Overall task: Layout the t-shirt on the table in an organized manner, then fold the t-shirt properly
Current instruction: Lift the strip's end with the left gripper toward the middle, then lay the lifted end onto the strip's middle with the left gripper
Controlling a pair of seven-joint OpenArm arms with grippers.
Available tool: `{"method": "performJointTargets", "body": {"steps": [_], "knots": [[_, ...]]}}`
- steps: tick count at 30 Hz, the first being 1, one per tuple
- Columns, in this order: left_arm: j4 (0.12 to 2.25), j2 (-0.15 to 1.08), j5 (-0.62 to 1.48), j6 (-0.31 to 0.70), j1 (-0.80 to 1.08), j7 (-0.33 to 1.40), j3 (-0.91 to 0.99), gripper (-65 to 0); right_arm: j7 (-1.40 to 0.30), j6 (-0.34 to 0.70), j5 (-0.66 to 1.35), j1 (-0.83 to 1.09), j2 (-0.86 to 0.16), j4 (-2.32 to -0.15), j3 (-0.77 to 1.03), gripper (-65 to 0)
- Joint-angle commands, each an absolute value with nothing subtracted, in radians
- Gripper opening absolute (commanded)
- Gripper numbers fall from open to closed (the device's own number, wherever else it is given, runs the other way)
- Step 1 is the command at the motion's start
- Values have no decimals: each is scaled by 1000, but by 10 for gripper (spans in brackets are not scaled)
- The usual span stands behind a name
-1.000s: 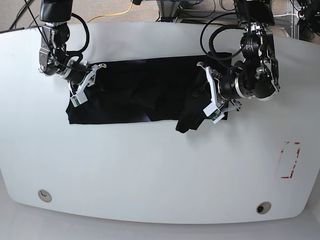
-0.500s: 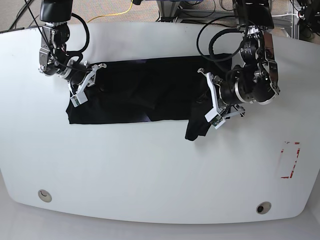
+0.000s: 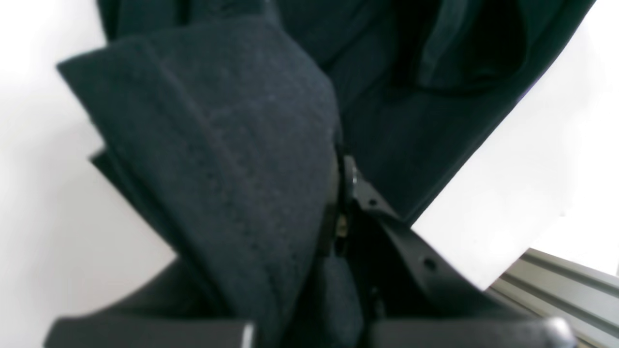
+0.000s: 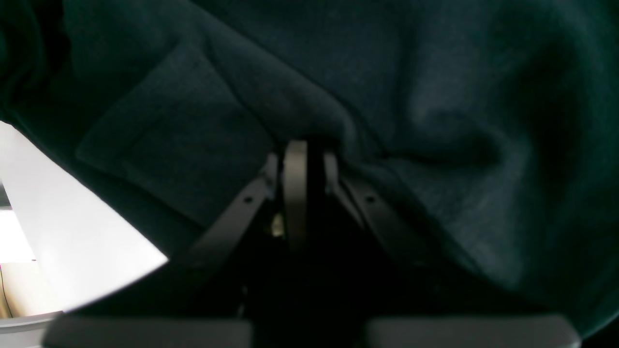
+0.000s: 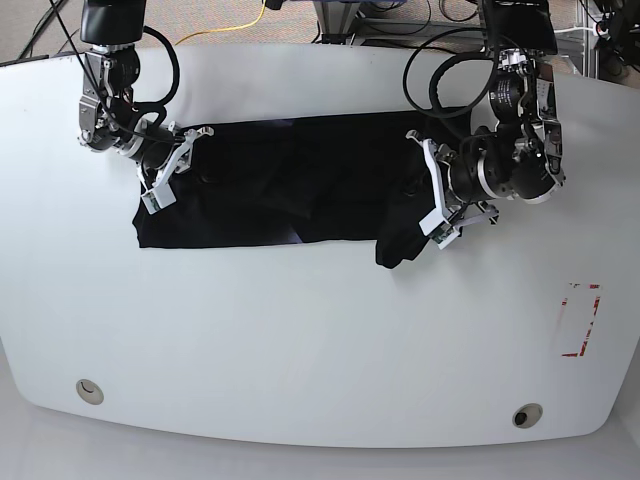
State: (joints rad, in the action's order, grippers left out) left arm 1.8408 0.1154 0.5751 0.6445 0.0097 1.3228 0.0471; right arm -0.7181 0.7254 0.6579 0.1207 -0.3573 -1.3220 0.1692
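Both grippers are clamping the t-shirt, which is lying spread across the far half of the table, closer to its far edge than its near one. Nearest, the left gripper is pinching a bunched fold of black cloth that is hanging off its closed jaws toward the table's near edge. Farther back, the right gripper is gripping the shirt's opposite end near the far left corner.

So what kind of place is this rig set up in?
Likely a robotics lab: a white table with red tape marks, two arms working a t-shirt, and loose cables on the floor behind.
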Motion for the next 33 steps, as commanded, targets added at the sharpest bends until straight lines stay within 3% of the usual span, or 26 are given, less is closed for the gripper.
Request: {"method": "performJointTargets", "body": {"steps": [1,15,33], "knots": [[1847,122,591,645,-7,1305,50,-650,-820,698,576,136,-364,-1316,163,-606],[1845,220,591,645,1,1285,56,-650,-820,698,625,136,-374,-1316,163,-606],[1785,87,501,618,-39,1241,39,-628,-820,698,627,140,-371,-1316,162,-606]]}}
